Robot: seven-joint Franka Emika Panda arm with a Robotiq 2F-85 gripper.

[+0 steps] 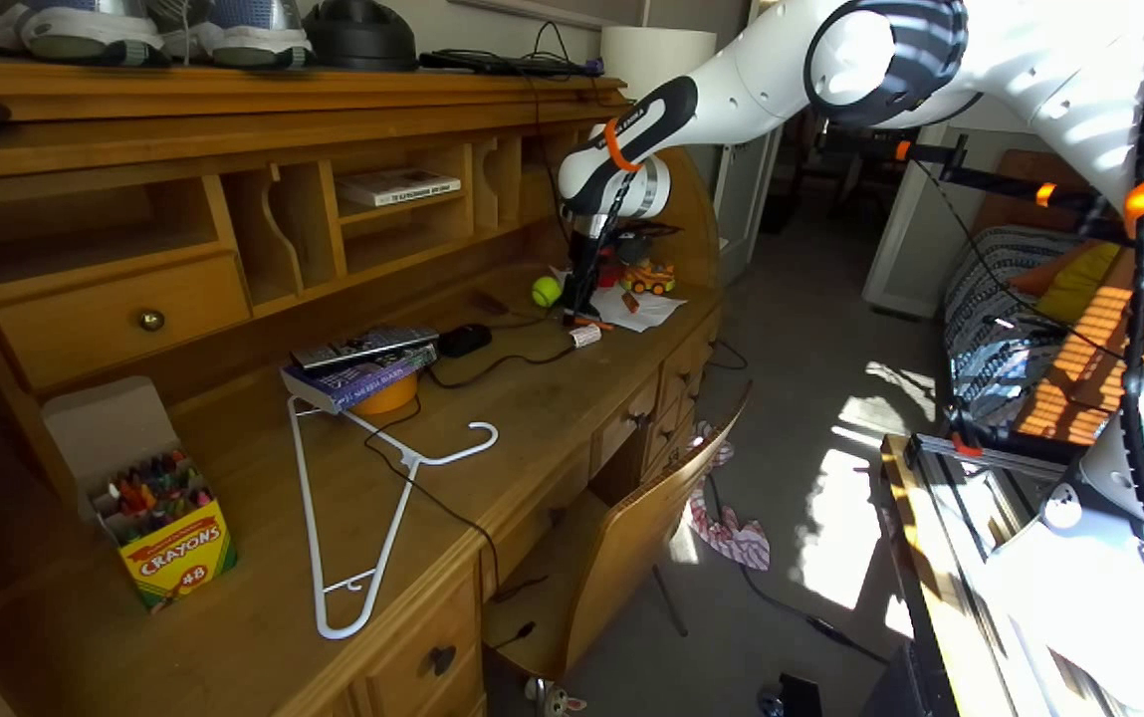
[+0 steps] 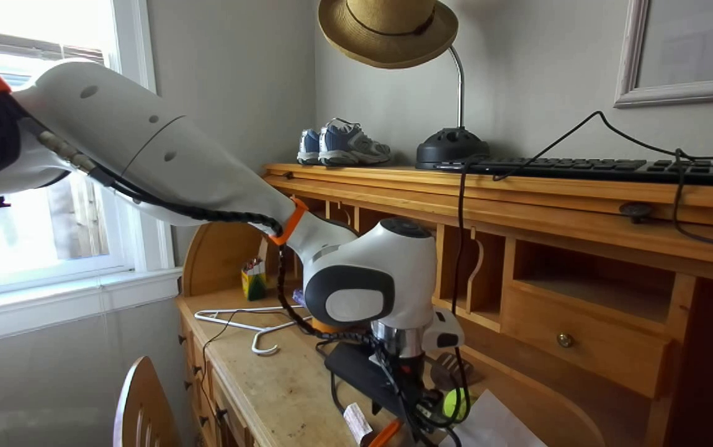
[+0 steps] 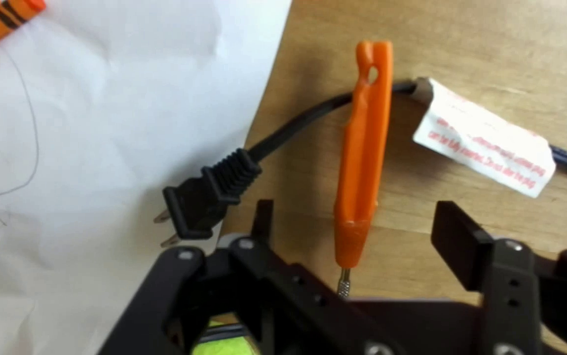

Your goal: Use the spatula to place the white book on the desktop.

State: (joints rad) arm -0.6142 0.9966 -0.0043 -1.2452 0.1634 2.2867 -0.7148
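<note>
Over the honey-brown wooden desktop (image 1: 537, 408), the black two-fingered gripper (image 3: 359, 227) hangs with its jaws apart, the slim orange-handled spatula (image 3: 363, 158) showing between them in the wrist view; on a wooden cubby shelf (image 1: 402, 207) in an exterior view, the thin rectangular white book (image 1: 399, 186) lies flat

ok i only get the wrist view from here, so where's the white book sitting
Observer: In an exterior view, the white book lies flat on a cubby shelf, up above the desktop.
Operator: my open gripper has the spatula's orange handle showing in its gap, but the metal shank runs out of sight, what's past it
Observer: In an exterior view, a brown slotted head shows near the tennis ball; the stretch joining it to the handle is hidden there.
</note>
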